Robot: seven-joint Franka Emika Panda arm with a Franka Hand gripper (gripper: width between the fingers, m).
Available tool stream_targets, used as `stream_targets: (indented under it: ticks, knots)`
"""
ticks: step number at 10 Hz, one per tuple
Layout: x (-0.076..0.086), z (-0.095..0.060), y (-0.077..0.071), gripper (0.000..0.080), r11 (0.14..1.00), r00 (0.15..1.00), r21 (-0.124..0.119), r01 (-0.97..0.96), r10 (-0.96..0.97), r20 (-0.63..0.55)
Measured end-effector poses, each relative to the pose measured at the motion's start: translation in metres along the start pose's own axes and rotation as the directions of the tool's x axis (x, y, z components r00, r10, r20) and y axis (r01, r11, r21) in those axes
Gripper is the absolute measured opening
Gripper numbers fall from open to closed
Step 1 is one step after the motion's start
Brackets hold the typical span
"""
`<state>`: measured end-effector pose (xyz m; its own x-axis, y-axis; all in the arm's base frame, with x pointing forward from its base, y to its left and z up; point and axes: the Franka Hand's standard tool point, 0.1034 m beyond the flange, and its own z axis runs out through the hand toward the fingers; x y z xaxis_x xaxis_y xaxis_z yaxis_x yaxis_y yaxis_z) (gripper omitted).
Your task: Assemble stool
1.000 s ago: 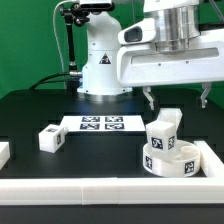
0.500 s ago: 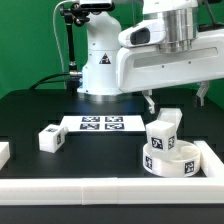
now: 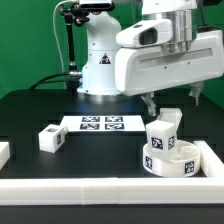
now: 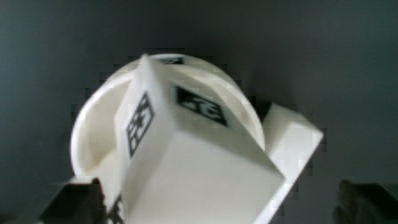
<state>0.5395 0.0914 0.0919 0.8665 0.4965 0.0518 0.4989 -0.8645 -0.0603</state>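
Note:
The stool's round white seat point(image 3: 170, 163) lies at the exterior view's right, against the white rails, with a tagged leg block point(image 3: 164, 131) standing on it. My gripper point(image 3: 172, 101) hangs open just above that leg, one finger to each side. In the wrist view the leg point(image 4: 214, 160) fills the middle and the seat's rim point(image 4: 93, 130) curves behind it. The dark fingertips point(image 4: 71, 203) show at the edges, apart from the block, with my gripper point(image 4: 217, 208) centred over it. Another leg point(image 3: 50, 138) lies loose on the black table, and a third white part point(image 3: 3, 152) shows at the left edge.
The marker board point(image 3: 100, 123) lies flat at the table's middle, in front of the robot base point(image 3: 100, 60). A long white rail point(image 3: 90, 190) runs along the front edge, and another rail point(image 3: 211, 155) stands right of the seat.
The gripper has shifted a little toward the exterior view's left and slightly lower over the seat and leg. Its jaws stay open and the parts have not moved.

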Motion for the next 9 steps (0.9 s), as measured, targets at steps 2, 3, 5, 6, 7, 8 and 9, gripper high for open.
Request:
stream_targets:
  ticks: [2, 3, 5, 6, 7, 8, 9]
  knots:
    - [-0.001, 0.000, 0.002, 0.0649, 0.985, 0.985, -0.011, 0.172, -0.171, 0.013]
    - [-0.002, -0.001, 0.004, 0.0649, 0.975, 0.975, -0.015, 0.223, -0.223, 0.020]
    - [-0.003, -0.001, 0.007, 0.0649, 0.928, 0.928, -0.024, 0.373, -0.372, 0.037]
    - [-0.004, 0.000, 0.008, 0.0649, 0.897, 0.897, -0.025, 0.441, -0.439, 0.045]
    - [-0.005, 0.001, 0.009, 0.0649, 0.856, 0.856, -0.025, 0.516, -0.514, 0.059]
    - [-0.007, 0.003, 0.011, 0.0649, 0.803, 0.802, -0.022, 0.596, -0.593, 0.073]
    - [-0.007, 0.004, 0.012, 0.0649, 0.780, 0.779, -0.020, 0.626, -0.622, 0.080]
